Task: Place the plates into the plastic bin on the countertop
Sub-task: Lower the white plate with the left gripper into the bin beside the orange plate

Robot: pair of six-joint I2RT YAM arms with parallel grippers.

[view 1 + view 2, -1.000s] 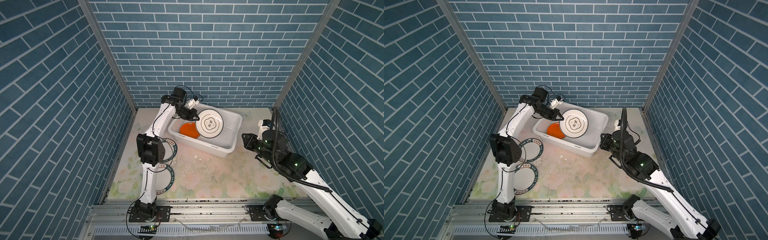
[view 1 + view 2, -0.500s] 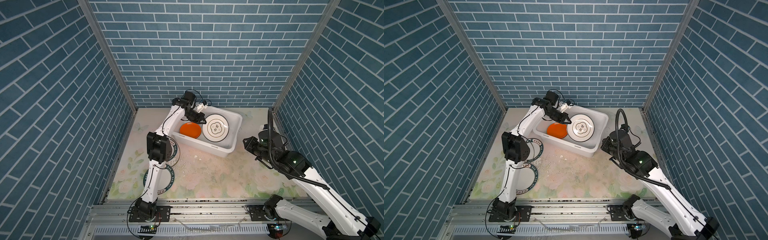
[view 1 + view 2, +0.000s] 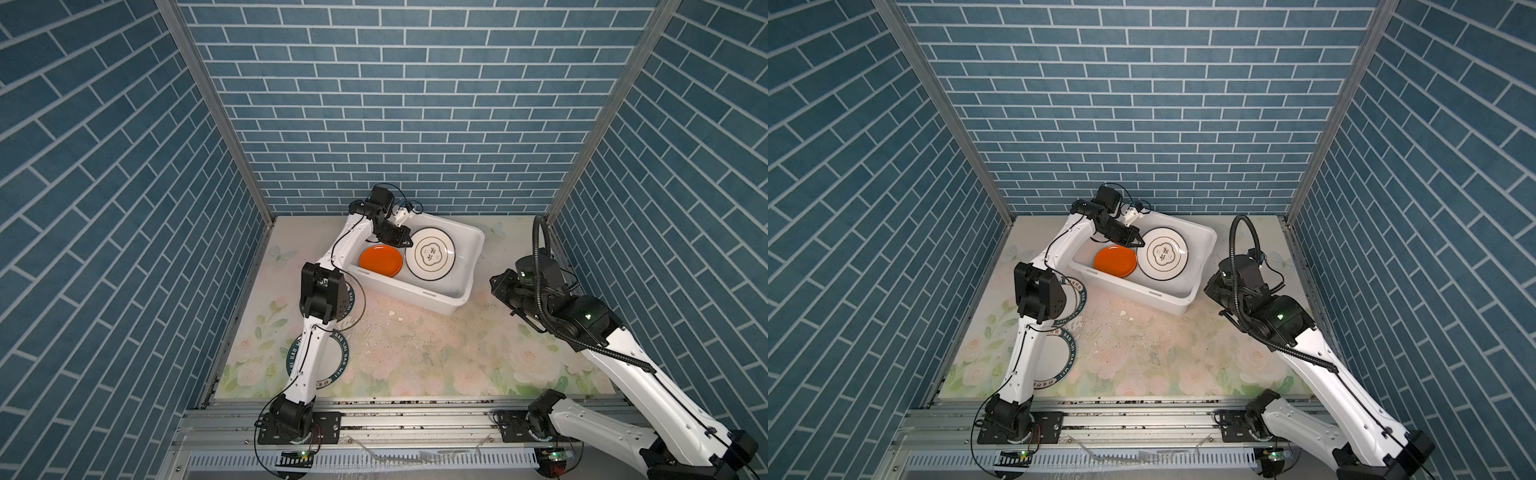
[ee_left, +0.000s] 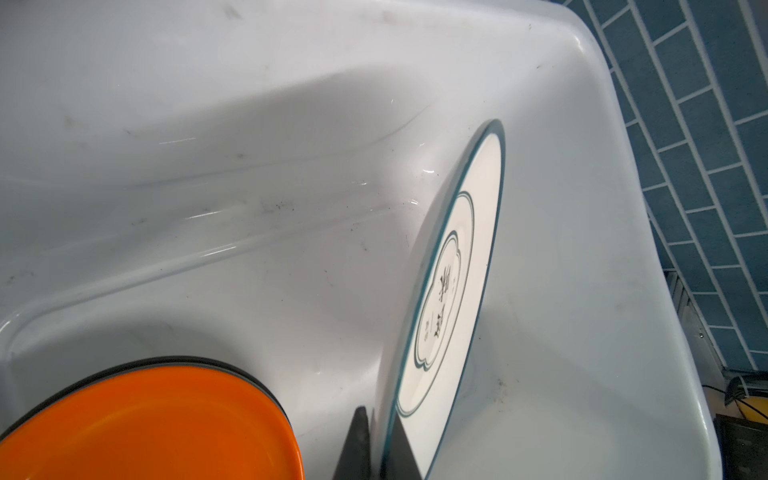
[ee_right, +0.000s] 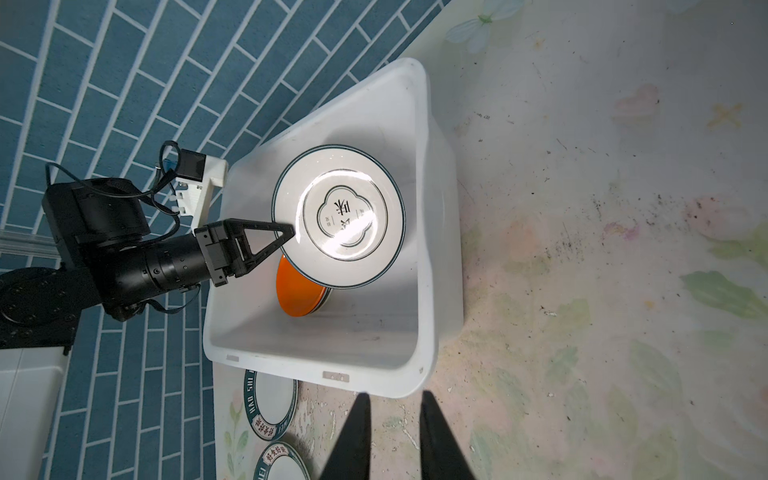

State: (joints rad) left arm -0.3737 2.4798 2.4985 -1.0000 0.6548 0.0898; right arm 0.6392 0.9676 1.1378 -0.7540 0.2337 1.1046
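Two plates show at the plastic bin in both top views: an orange plate lies stacked inside, and the left gripper clamps the rim of the white motif plate, held above the bin's free half; lettered plates wait on the countertop; left wrist view: jaws clenched on that rim, plate tilted over the bin's bare bottom; best lowered almost flat before release, I judge; right wrist view: right gripper parted, empty, outside the bin.
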